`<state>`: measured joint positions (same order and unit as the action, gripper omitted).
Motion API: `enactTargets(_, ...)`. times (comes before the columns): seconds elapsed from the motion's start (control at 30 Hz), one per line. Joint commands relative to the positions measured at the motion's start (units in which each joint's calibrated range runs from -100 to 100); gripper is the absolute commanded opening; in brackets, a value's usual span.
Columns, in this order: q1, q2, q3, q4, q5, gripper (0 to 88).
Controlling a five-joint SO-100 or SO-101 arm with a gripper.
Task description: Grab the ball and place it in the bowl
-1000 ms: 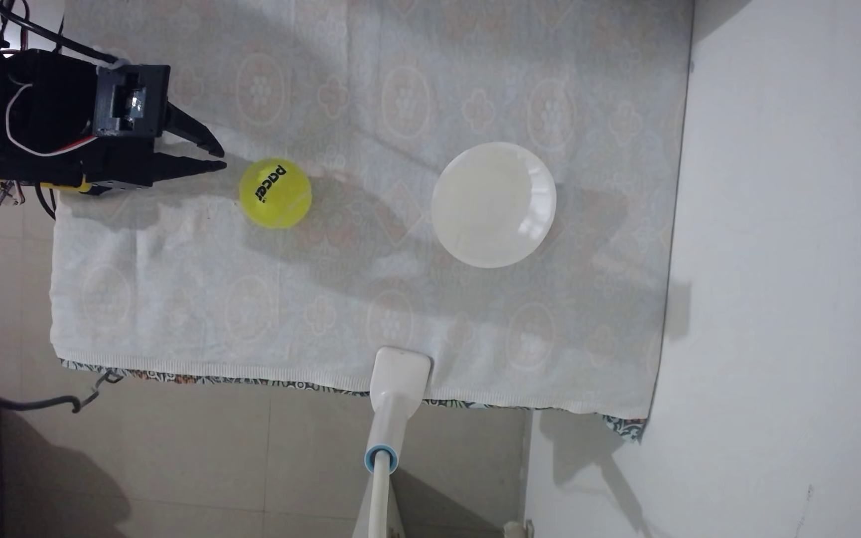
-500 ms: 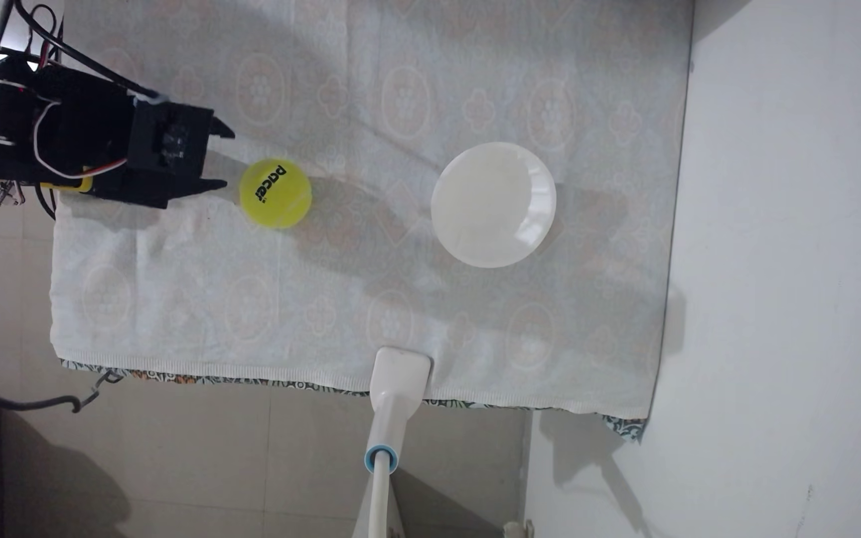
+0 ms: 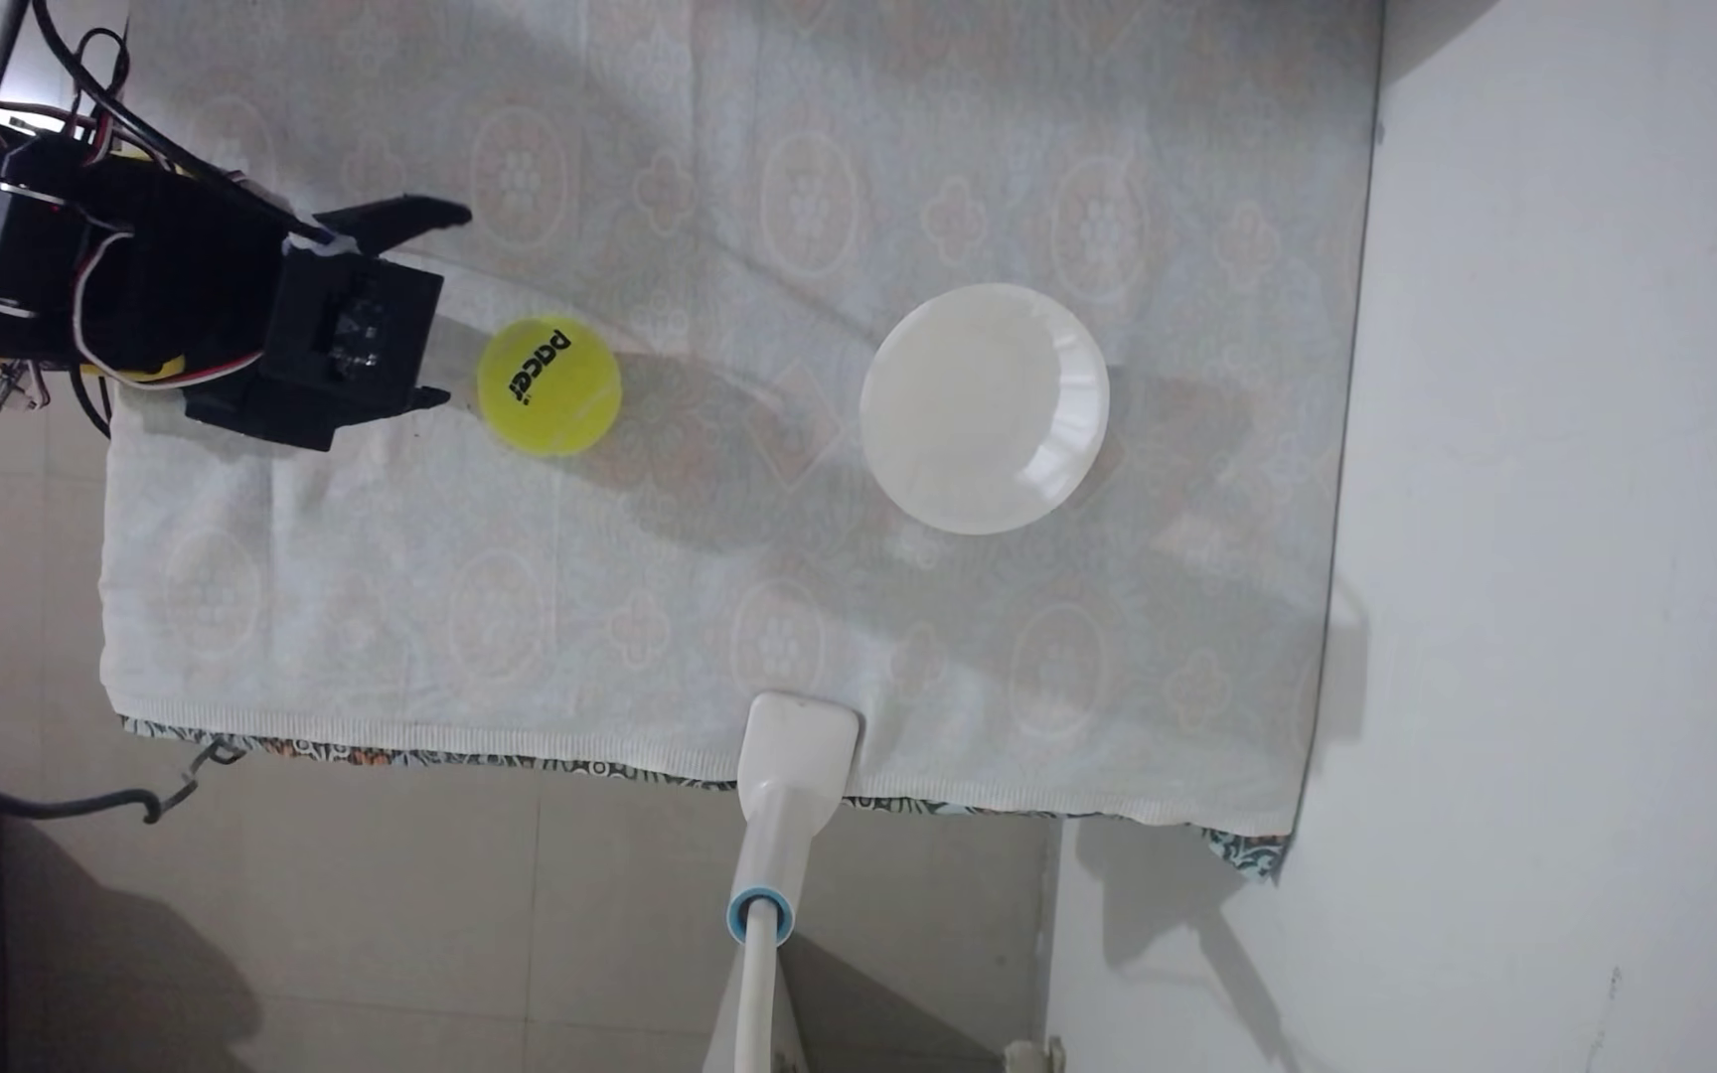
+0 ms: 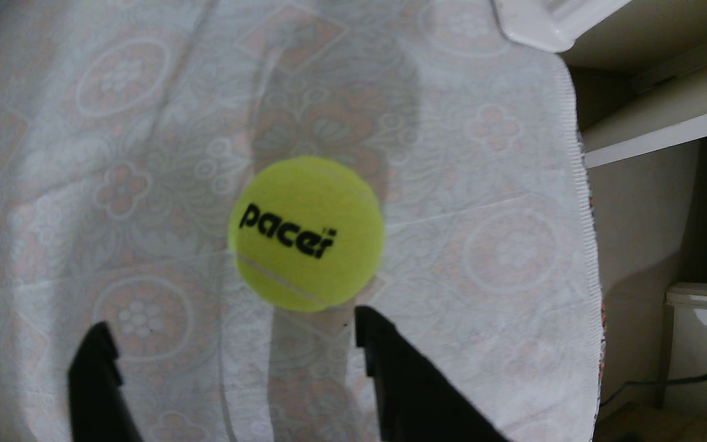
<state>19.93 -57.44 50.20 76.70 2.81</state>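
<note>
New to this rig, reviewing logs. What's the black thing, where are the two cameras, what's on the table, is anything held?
The black thing is a small robot arm ending in a two-finger gripper. The fixed view looks down on the table from above; the wrist view rides on the arm, so the gripper enters from its bottom edge. On the patterned cloth lie a yellow-green tennis ball and a white bowl, apart from each other. Nothing is held: the jaws stand open, just short of the ball.

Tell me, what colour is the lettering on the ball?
Black, on the yellow-green ball; clearest in the wrist view.
</note>
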Motion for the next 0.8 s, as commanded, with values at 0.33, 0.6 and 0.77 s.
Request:
enactTargets(0.33,0.3,10.6,-17.7,5.3,-0.5,43.5)
enactTargets(0.6,4.0,17.0,-18.4,4.1,-0.9,44.1)
enactTargets(0.77,6.4,19.7,-15.6,1.3,-0.4,44.0)
